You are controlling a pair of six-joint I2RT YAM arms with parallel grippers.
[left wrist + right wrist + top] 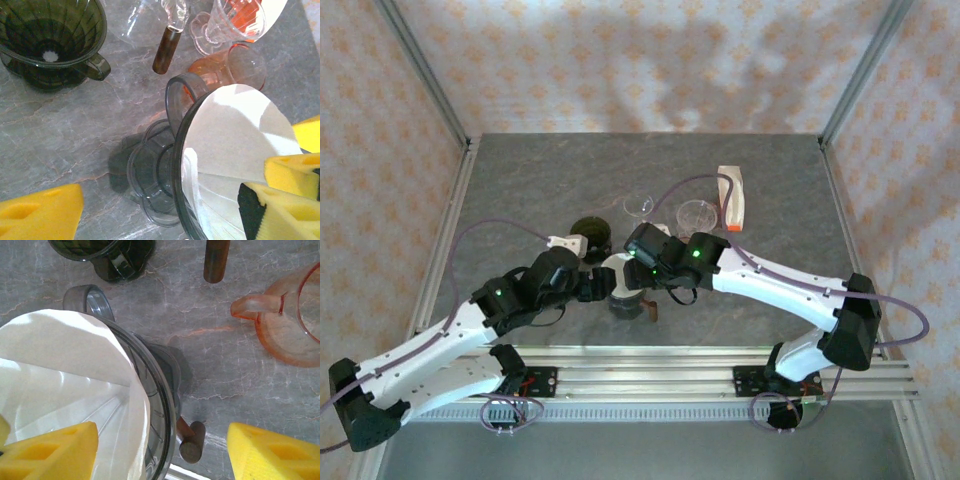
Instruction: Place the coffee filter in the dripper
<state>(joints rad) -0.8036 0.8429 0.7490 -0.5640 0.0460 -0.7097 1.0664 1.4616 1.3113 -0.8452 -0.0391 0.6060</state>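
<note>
Left arm (440,350), right arm (780,285): white links, black joints, green LED (696,253) lit on each. Lilac cables (500,222) loop off both. Black bases (365,410). Left gripper (165,207), right gripper (160,452): yellow foam finger pads (272,452), moulded slots.

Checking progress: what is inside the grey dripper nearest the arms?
A white paper filter lies opened inside the grey dripper, against its wall. The paper covers the dripper's bottom, so the hole there cannot be seen.

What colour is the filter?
The filter is white; the right wrist view shows it best.
</note>
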